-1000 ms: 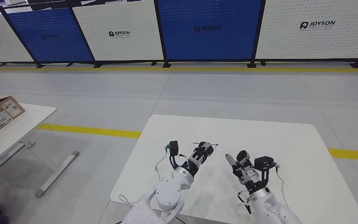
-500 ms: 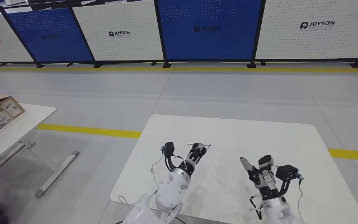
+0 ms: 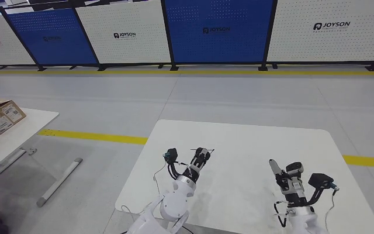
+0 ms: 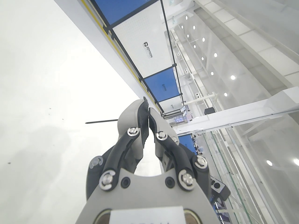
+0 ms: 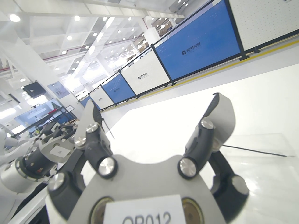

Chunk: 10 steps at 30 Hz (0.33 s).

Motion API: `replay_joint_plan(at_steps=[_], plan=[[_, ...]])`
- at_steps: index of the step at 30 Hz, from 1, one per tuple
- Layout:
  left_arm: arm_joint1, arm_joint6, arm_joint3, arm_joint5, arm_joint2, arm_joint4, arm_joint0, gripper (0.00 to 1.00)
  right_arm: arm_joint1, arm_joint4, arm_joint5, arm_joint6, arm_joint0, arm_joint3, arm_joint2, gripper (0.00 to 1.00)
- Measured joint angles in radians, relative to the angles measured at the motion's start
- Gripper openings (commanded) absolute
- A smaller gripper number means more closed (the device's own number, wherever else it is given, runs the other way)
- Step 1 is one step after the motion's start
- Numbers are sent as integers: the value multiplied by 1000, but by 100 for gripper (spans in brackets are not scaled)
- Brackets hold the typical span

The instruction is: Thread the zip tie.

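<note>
My left gripper point(image 3: 200, 154) is shut on a thin black zip tie point(image 3: 205, 150) over the left part of the white table point(image 3: 251, 137). In the left wrist view the zip tie point(image 4: 101, 120) sticks out sideways from the closed pads of the left gripper point(image 4: 147, 111), and a short end pokes past the fingertips. My right gripper point(image 3: 285, 169) is open and holds nothing, well off to the right near the table's front. The right wrist view has the right gripper point(image 5: 155, 108) with its fingers wide apart, and the left gripper point(image 5: 58, 138) with the zip tie point(image 5: 108, 128) farther off.
A thin black strip point(image 5: 257, 151) runs out from behind one right finger, low over the table. Blue and white partition panels point(image 3: 217, 30) stand beyond a yellow floor line. Another table with a box point(image 3: 9, 114) stands far left.
The right arm has pulled away to the right and toward the table's front edge, widening the gap between the grippers. The left gripper has shifted slightly left, still holding the zip tie.
</note>
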<state>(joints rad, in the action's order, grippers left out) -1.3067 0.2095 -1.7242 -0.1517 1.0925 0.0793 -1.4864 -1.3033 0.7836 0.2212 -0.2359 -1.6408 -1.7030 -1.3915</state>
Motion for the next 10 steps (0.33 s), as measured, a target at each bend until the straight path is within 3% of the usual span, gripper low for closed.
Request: replay_joint_plan(at_steps=[10], plan=[[-7,123,45,-26,21,52,-17,0,-3,-86,-133,-86,-23,-15,-122,100]])
